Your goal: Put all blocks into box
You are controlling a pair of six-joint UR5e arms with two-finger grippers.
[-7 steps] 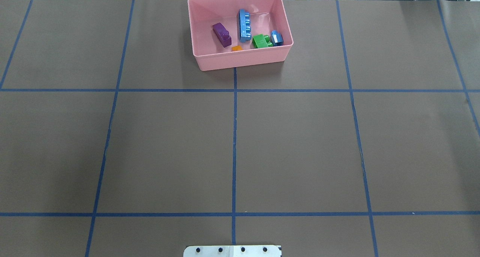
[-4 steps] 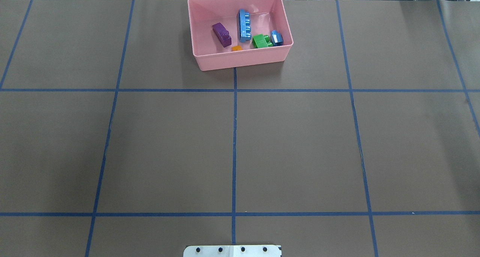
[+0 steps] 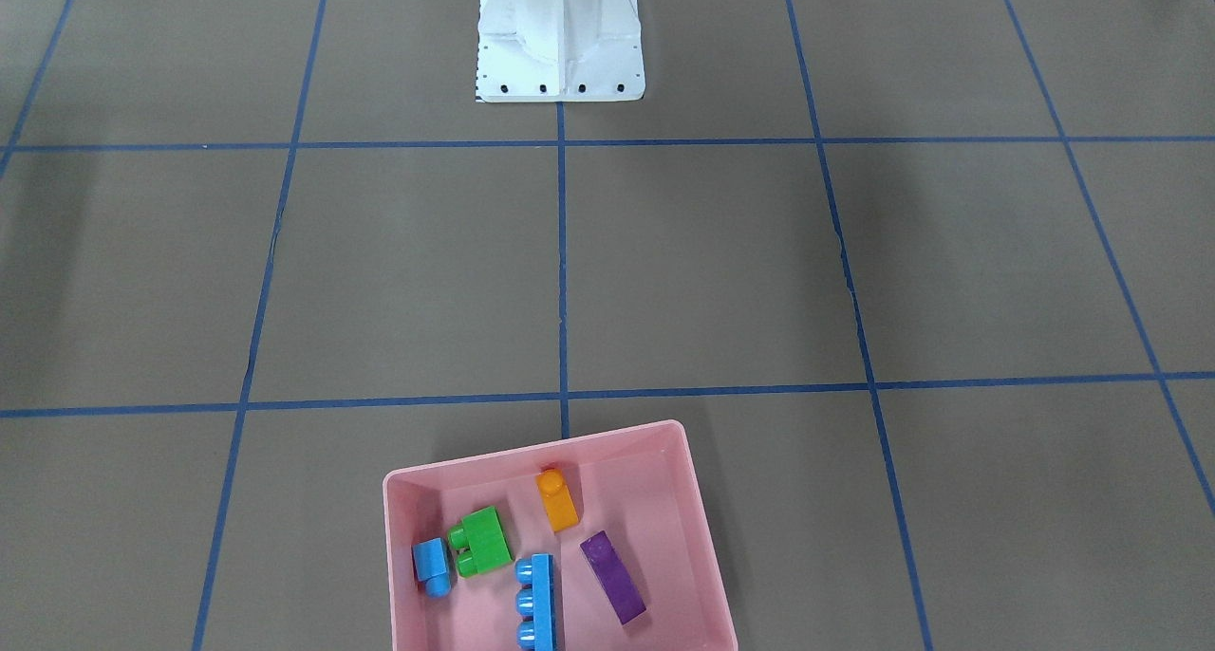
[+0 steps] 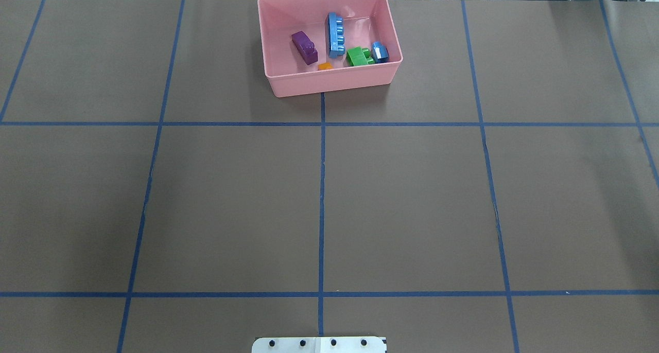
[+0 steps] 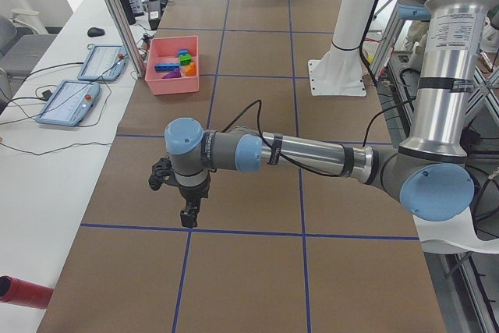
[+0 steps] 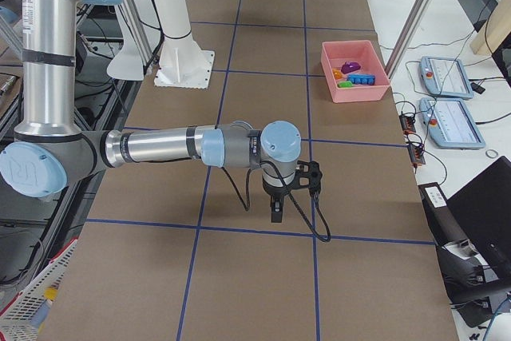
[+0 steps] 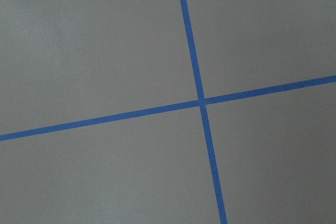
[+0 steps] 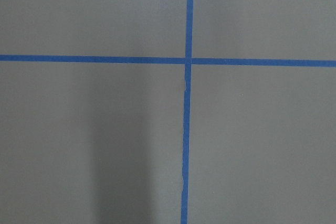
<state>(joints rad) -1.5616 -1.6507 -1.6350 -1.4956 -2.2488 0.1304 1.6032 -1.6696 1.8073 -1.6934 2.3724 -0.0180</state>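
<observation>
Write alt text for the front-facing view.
A pink box at the bottom edge holds five blocks: orange, green, small blue, long blue, purple. Above it, brown table gridded with blue tape; white robot base at top.

1. A robotics lab: two jointed industrial arms [image 5: 312, 154] stand at a table [image 4: 412, 198] gridded with blue tape [image 4: 322, 188].
2. A white bolted pedestal [image 3: 560, 34] stands on it.
3. Teach pendants [image 5: 69, 103] and cables lie on a white side table [image 5: 39, 193].

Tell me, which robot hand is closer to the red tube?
Left. The left hand hangs over the table at the end where the red tube lies. The right hand hangs near the opposite end, far from it.
</observation>
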